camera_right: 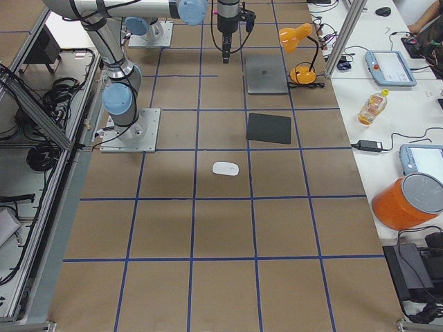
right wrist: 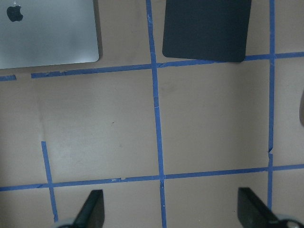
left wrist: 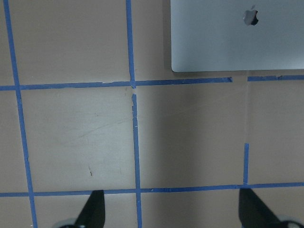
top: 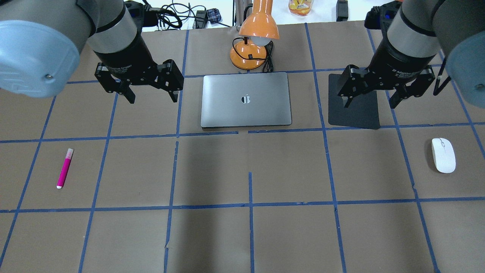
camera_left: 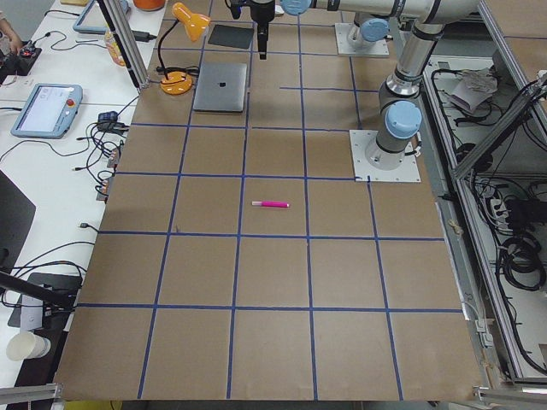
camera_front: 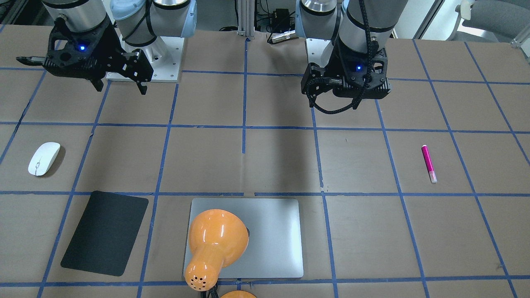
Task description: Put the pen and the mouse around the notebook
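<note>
The magenta pen (top: 64, 168) lies on the table's left side, its pale cap end pointing away from the robot. On the right side rests the white mouse (top: 443, 155). The silver notebook (top: 246, 110) lies closed at the far middle. My left gripper (top: 152, 99) hangs open and empty above the table, left of the notebook and well behind the pen. Its wrist view shows the notebook's corner (left wrist: 228, 42). My right gripper (top: 369, 104) hangs open and empty over bare table, nearer me than the black mat, far from the mouse.
A thin black mat (top: 354, 113) lies right of the notebook. An orange desk lamp (top: 257, 34) stands just behind the notebook, with its shade leaning over the notebook's back edge. Blue tape lines grid the brown table.
</note>
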Motion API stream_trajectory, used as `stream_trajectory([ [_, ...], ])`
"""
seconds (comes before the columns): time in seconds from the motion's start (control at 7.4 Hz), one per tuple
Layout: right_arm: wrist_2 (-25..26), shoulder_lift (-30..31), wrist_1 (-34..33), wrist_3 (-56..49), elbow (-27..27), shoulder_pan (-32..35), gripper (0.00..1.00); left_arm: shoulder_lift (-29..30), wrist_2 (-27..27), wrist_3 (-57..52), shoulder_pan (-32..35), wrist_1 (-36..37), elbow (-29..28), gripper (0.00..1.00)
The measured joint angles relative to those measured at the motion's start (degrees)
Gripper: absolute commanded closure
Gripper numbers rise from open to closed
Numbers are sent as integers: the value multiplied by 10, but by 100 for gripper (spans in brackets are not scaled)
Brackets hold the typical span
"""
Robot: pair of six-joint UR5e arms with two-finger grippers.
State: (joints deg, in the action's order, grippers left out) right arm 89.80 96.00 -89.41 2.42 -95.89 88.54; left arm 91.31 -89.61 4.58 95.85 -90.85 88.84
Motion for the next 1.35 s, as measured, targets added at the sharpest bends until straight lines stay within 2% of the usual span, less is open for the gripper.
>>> stream_trajectory([
  [0.54, 6, -4, 1, -3, -1, -6, 0, -1, -4, -3, -1, -1, 1, 0],
  [0.81, 31, -14, -2, -5, -2, -26, 0, -11, -8, -16, -13, -6, 15, 0],
  [1.08, 60, -33, -6, -32, -3, -119, 0, -24, -7, -75, -65, 12, 61, 0],
  [1.35, 64, -67, -33, -89, -13, -218, 0, -32, -7, -153, -139, 51, 115, 0],
])
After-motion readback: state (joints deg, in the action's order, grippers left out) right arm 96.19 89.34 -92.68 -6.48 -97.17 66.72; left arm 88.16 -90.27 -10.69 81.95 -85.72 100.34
